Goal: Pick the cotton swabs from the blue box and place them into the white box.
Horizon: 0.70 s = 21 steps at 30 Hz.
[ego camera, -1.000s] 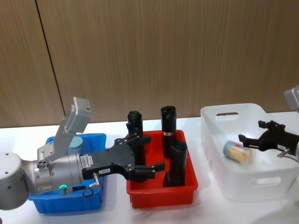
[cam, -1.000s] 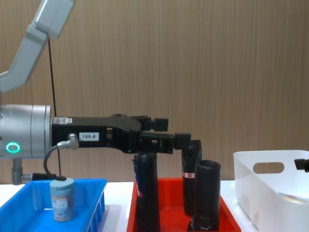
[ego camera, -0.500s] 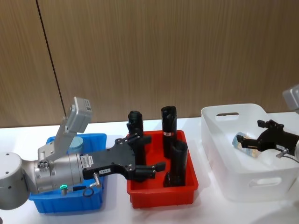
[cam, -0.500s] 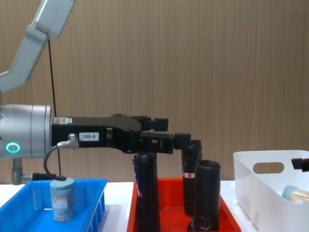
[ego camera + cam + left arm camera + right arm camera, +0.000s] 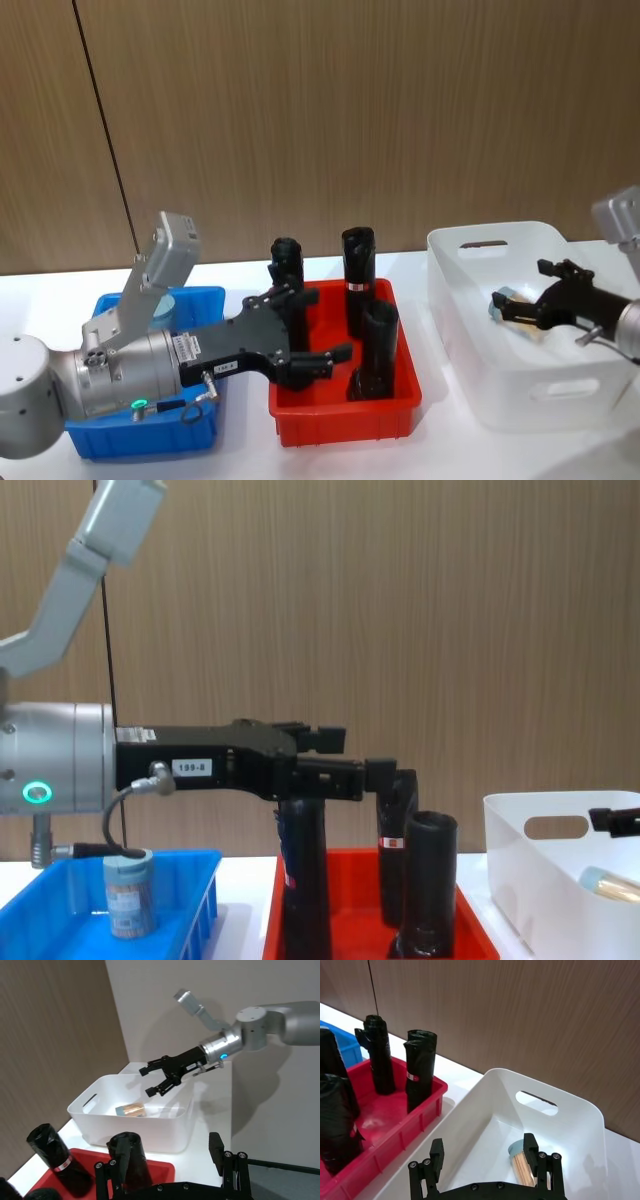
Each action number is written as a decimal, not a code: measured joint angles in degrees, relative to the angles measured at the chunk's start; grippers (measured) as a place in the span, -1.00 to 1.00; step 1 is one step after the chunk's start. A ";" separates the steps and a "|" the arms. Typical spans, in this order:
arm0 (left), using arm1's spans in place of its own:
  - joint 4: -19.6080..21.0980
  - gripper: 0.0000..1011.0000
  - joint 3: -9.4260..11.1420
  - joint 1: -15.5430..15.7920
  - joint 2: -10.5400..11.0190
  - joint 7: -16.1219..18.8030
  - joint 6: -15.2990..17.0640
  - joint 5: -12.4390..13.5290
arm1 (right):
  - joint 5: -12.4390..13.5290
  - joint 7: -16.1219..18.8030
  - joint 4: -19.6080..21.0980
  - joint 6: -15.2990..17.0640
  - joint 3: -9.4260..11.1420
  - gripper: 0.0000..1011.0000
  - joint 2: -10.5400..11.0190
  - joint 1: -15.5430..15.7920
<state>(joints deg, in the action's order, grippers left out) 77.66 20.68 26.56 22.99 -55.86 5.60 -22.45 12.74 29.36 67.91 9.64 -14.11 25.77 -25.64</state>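
Note:
One cotton swab jar (image 5: 131, 1109) lies on its side on the floor of the white box (image 5: 150, 1135); it also shows in the right wrist view (image 5: 520, 1160) and the chest view (image 5: 610, 883). My right gripper (image 5: 520, 288) hovers open just above that jar, over the white box (image 5: 500, 232), holding nothing. A second jar (image 5: 128, 892) with a pale blue lid stands upright in the blue box (image 5: 60, 900), at my left. My left gripper (image 5: 318, 325) is open and empty, reaching out above the red tray, away from the blue box (image 5: 150, 440).
A red tray (image 5: 340, 420) with four tall black tubes (image 5: 358, 265) stands between the two boxes, right under my left gripper. A wooden wall closes off the back of the white table.
The jar has settled lower in the white box and my right gripper has shifted slightly sideways and opened wider. The left arm has barely moved.

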 joint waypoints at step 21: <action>4.37 0.99 1.51 -3.65 -0.29 15.53 -1.35 3.11 | 1.59 -11.09 14.45 -3.35 0.51 0.98 -2.78 11.44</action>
<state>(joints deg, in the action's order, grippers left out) 82.03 22.19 22.91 22.70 -40.33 4.24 -19.34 14.33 18.27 82.36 6.28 -13.60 22.99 -14.20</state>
